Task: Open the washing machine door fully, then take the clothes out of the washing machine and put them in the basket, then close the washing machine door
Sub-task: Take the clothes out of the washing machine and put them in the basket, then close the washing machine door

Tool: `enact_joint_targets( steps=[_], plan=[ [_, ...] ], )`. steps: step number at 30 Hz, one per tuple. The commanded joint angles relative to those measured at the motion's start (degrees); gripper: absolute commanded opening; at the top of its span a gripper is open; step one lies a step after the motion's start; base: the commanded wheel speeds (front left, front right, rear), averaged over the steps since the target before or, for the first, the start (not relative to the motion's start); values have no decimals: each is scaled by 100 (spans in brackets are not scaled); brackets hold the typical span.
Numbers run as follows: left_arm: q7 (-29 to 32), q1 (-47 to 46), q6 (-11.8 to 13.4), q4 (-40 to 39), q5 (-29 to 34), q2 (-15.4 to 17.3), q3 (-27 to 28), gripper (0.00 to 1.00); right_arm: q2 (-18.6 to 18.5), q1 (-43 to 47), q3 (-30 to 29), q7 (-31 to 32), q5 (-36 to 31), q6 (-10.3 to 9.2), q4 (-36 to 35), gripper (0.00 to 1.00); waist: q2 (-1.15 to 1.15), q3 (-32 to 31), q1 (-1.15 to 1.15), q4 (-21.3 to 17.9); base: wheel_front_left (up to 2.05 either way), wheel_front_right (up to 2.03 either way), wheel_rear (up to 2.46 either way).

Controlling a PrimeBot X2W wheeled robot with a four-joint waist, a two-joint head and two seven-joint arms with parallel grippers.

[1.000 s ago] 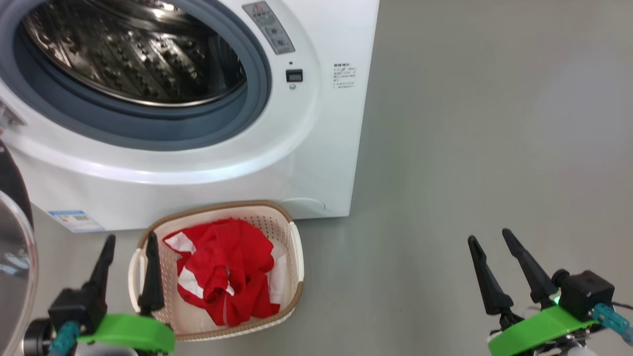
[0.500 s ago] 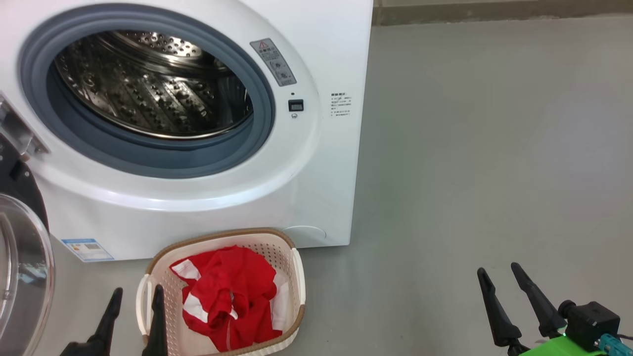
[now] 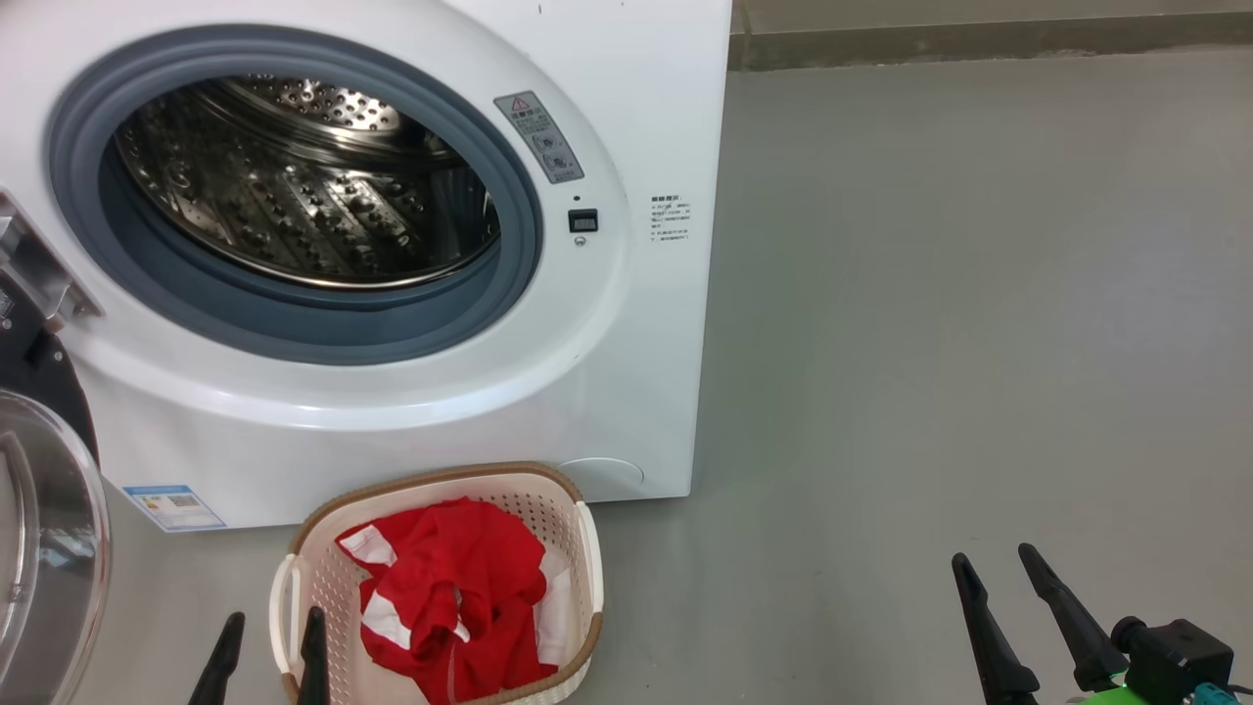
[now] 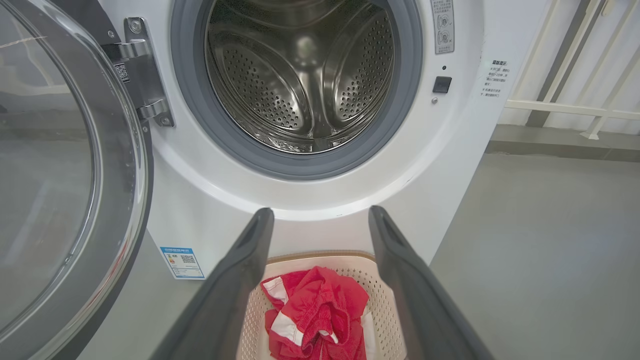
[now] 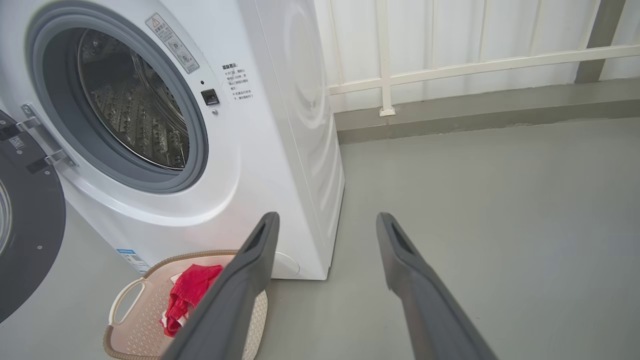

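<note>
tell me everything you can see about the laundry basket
The basket is a small cream-white plastic tub, rounded-rectangle in shape, its walls pierced with rows of little holes, with a brown woven-look rim and white loop handles on its sides. It stands upright on the grey floor just in front of the washing machine, below its open mouth. Red and white clothes lie crumpled inside, covering most of the base. Whether it touches the machine is unclear.

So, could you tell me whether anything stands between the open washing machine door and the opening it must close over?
Nothing visible does: the drum mouth beside the washing machine door is bare, and the clothes lie in the basket on the floor below.
</note>
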Motion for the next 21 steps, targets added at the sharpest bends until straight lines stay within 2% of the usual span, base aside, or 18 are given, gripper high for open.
enact_joint_targets(
  steps=[1,21],
  plan=[
    [-29,-65,40,-185,-63,83,149,100,-81,-78,72,-37,-2,43,-138,100,0,5,0,-5,0,0,0],
    [-29,-94,72,-223,-33,83,138,100,-77,-104,86,-37,-4,43,-130,100,0,-5,0,-45,0,0,0]
  ],
)
